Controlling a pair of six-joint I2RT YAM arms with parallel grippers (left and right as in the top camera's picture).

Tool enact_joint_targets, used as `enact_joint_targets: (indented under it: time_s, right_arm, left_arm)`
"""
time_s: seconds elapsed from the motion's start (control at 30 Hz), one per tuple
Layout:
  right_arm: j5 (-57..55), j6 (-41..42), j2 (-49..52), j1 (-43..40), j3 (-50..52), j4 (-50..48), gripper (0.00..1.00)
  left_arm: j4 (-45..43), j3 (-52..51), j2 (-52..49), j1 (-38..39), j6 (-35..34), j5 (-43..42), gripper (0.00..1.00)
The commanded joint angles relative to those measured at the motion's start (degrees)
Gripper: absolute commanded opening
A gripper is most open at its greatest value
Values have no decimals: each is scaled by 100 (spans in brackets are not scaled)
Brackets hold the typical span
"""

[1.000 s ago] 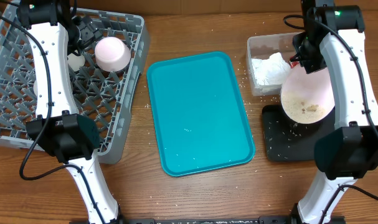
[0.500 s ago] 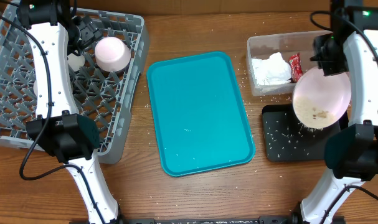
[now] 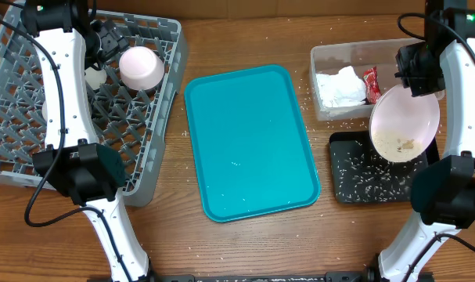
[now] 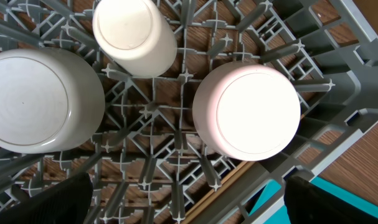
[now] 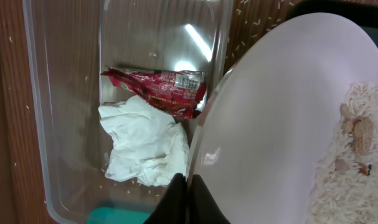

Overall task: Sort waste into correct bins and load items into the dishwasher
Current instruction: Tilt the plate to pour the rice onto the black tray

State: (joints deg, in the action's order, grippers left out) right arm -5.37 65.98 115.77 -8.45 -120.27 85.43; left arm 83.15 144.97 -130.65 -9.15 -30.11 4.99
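Observation:
My right gripper [image 3: 413,86] [image 5: 189,194] is shut on the rim of a white plate [image 3: 405,124] [image 5: 282,118]. It holds the plate tilted over the black tray [image 3: 343,149]. Rice [image 5: 354,155] clings to the plate and rice grains [image 3: 370,178] lie in the tray. The clear tub [image 3: 325,56] [image 5: 64,93] holds the white napkin [image 3: 339,86] [image 5: 145,146] and red wrapper [image 3: 370,83] [image 5: 164,90]. My left gripper [image 3: 110,37] [image 4: 189,202] is open and empty above the grey dish rack [image 3: 155,145] [image 4: 338,68]. The rack holds an upturned pale bowl [image 3: 141,66] [image 4: 248,112] and a white cup [image 3: 95,77] [image 4: 134,31].
A teal tray [image 3: 249,141] lies in the middle of the table with a few grains on it. Another white upturned dish [image 4: 39,99] sits in the rack to the left of the cup. Loose rice is scattered on the wood around the tub and black tray.
The right gripper has carried the plate to the right and tilted it over the black tray. Far more rice now lies in the tray. The left arm has not moved.

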Motion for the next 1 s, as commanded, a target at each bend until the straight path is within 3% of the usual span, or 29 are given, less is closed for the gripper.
enact_joint_targets:
  time_s: [0.0,0.27,0.97]
  right_arm:
    - [81,-44,-177,-31,101,-2,3]
    - [175,-59,-177,-63,629,-306,3]
    - [1729,-627,-177,-804,634,-407,4]
  left_arm:
    - [2,138,131,-22,-122,74,100]
    - [2,138,131,-22,-122,74,100]
    - [2,138,131,-22,-122,76,100]
